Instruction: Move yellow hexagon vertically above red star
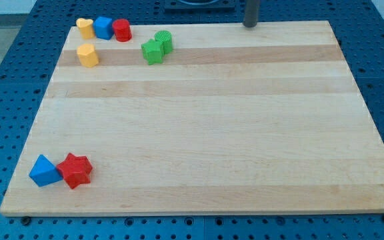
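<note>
My tip [251, 25] at top edge, right of centre, touching no block; no gripper fitted. Yellow hexagon [87, 55] upper left. Red star [76, 170] lower left, touching a blue block [45, 171].

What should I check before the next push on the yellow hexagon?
1. Yellow hexagon located, upper left of the board: ok.
2. Red star located, lower left, touching the blue block: ok.
3. My tip in view at the board's top edge, far to the right of every block: ok.
4. Tip in contact with the hexagon: not ok.
5. Hexagon standing free of the yellow heart above it: ok.
6. Hexagon already vertically above the star: roughly in line; exact alignment cannot tell.
</note>
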`<state>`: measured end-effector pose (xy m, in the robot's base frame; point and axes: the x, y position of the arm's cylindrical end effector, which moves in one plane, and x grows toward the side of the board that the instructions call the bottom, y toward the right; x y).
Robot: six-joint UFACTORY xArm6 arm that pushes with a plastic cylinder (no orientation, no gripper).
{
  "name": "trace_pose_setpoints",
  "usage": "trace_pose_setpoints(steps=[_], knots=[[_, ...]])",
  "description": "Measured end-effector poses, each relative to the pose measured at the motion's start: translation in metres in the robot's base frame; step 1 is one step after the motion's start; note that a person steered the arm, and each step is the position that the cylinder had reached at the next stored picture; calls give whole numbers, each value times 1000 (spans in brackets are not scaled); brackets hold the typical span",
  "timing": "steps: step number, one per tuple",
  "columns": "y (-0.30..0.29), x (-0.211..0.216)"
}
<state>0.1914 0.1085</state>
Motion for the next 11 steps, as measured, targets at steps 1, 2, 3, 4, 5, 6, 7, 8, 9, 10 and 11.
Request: trace_pose_setpoints(steps=[1, 2, 3, 4, 5, 6, 7, 8, 9, 10, 11], knots=[[-34, 8], [-32, 76], [-102, 134], [-257, 141], [-401, 141], [-413, 141], [-413, 108], [-395, 60], [-359, 84], [-350, 136], [-359, 138]])
